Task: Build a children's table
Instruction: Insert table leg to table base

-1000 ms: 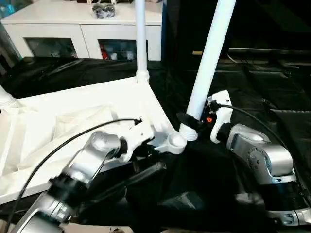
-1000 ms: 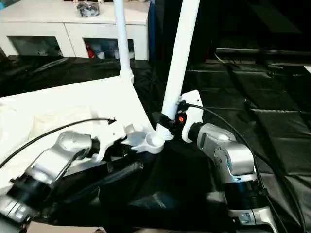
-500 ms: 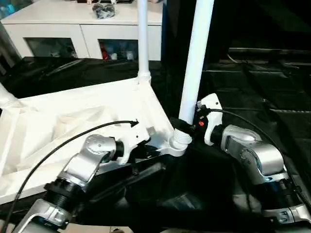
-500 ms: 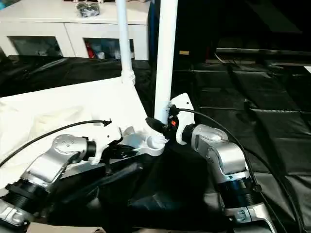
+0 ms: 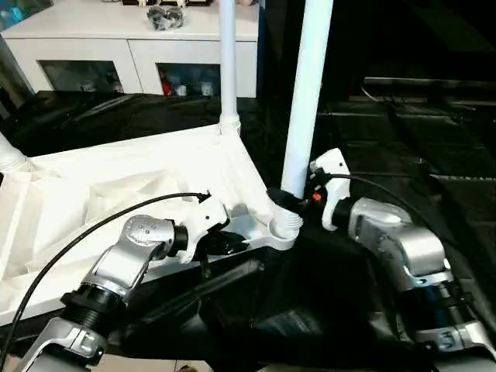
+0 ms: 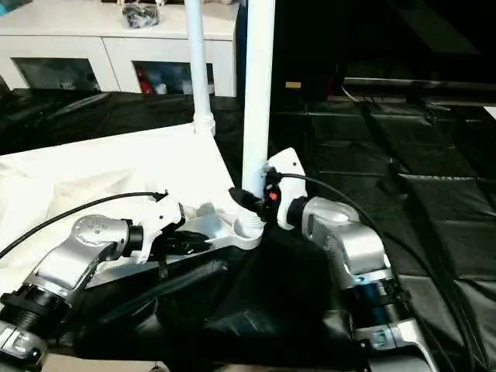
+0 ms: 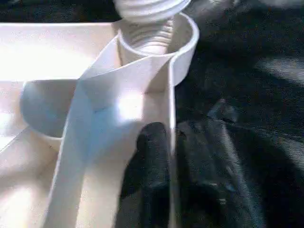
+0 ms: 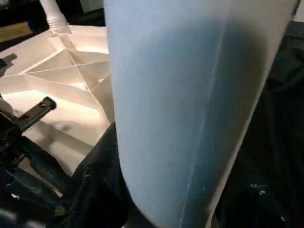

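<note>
So the white ribbed plastic tabletop lies upside down on black cloth. The long white tapered leg stands upright, threaded end right at the near corner socket. Right gripper clamps the leg's base; left gripper pinches the tabletop's rim beside it.

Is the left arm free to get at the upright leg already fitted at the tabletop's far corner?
Probably not right now: the left gripper is clamped on the tabletop rim beside the near socket, steadying it. The far leg stands unobstructed, though.
</note>
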Available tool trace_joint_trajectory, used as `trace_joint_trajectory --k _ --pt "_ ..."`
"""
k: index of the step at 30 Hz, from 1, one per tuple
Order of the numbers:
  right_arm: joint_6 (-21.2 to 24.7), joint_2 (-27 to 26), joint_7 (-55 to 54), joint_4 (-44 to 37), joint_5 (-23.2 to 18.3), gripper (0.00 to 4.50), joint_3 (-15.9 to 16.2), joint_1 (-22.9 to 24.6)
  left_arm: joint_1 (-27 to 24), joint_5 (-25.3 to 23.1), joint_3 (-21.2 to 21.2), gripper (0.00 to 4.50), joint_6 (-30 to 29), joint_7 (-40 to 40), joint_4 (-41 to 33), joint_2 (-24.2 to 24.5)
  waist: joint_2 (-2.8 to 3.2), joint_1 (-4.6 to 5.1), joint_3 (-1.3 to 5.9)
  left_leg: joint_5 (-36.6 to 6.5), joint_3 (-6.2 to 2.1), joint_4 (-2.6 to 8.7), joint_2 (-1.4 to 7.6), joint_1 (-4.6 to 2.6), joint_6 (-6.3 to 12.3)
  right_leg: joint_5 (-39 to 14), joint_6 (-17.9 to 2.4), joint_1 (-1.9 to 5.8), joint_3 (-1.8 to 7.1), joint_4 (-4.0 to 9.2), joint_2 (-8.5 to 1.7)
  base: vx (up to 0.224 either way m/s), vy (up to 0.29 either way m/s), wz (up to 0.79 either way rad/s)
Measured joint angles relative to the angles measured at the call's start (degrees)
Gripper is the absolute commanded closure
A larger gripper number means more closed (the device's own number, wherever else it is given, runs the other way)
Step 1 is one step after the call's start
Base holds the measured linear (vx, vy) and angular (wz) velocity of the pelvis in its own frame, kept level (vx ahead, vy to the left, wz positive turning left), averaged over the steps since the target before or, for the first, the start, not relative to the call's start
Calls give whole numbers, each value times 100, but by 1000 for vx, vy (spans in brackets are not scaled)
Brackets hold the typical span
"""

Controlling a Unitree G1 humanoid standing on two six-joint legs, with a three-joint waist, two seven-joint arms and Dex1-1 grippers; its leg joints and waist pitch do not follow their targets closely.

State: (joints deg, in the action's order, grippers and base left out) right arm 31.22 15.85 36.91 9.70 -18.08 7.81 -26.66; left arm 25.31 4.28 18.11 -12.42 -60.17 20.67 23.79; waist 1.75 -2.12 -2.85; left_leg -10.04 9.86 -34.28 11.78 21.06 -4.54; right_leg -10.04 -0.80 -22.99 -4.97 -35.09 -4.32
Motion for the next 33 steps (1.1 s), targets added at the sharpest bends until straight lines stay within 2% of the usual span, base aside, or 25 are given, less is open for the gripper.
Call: trace_joint_trajectory --k 13,22,27,33 --pt "-154 -119 142 385 95 259 101 -6 15 -160 89 450 277 -9 76 38 -40 1 24 0 -1 1 1 -5 0 0 0 4 -1 -1 0 0 0 0" --pt "-289 -216 233 754 159 259 82 -154 114 -109 68 450 23 -73 155 25 -62 13 38 0 -2 2 1 -9 0 1 0 5 -1 -2 1 0 0 0" --pt "-561 -338 303 967 -60 259 -270 1 133 -6 -27 450 -333 -33 130 -94 -62 6 39 0 -2 1 1 -9 0 1 0 8 -1 3 0 0 0 0" --pt "-926 -470 332 1089 -334 259 -583 272 151 -1 -29 450 -413 -19 128 -136 -56 -6 42 0 -2 1 -1 -9 0 1 -1 13 -1 6 -2 0 0 0"
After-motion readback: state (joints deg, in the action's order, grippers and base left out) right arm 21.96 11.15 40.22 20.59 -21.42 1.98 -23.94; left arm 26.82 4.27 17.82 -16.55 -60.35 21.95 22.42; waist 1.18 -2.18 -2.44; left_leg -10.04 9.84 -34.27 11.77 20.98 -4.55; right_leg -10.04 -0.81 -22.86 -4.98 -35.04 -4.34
